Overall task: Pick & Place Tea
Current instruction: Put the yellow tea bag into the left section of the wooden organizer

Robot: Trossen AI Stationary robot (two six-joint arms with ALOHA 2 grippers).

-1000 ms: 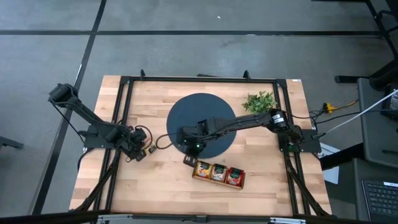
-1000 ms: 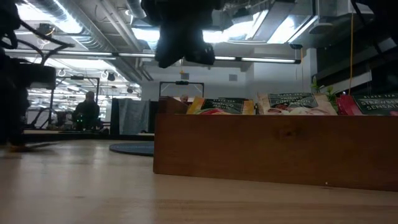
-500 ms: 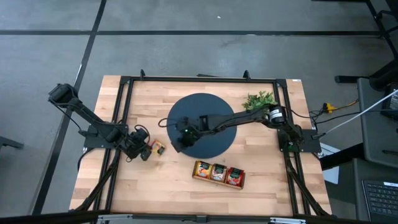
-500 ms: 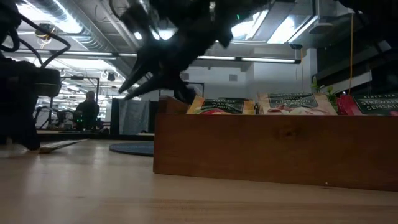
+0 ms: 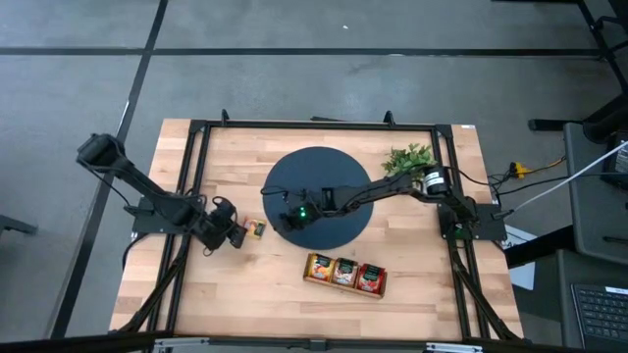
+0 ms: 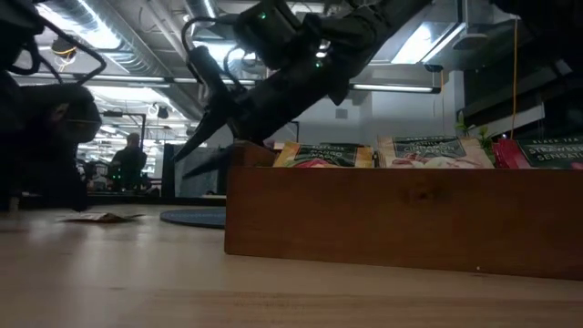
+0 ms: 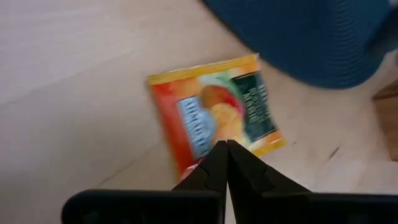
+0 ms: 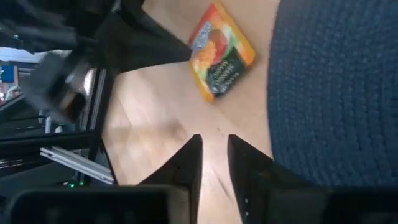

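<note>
One orange-yellow tea packet (image 5: 256, 230) lies flat on the bare wood left of the round dark mat (image 5: 334, 167); it also shows low on the table (image 6: 98, 217). My left gripper (image 5: 238, 235) is shut, its tips (image 7: 225, 146) at the packet's edge (image 7: 214, 115). My right gripper (image 5: 278, 211) hangs open over the mat's left part, fingers slanting toward the packet (image 8: 221, 51), apart from it (image 8: 214, 140). More packets stand upright in the brown wooden tray (image 5: 306, 277). My left gripper meets the packet with its shut fingertips at the edge facing the left arm (image 7: 205, 163), slanting down from the table's left. The packet lies flat on the wood. Whether the tips press on it or only rest at its edge does not show.
The tray's long wall (image 6: 401, 214) stands near the table's near edge, right of the packet. A small green plant (image 5: 409, 159) sits at the mat's far right. Black frame rails (image 5: 191, 176) run along the table's sides. Bare wood lies near and left of the tray.
My left gripper has moved a little toward the table's right, and the packet has slid right along the wood from under it toward the mat. My right gripper has swung from the tray's left end toward the far left over the mat, tipping from pointing down to slanting leftward.
</note>
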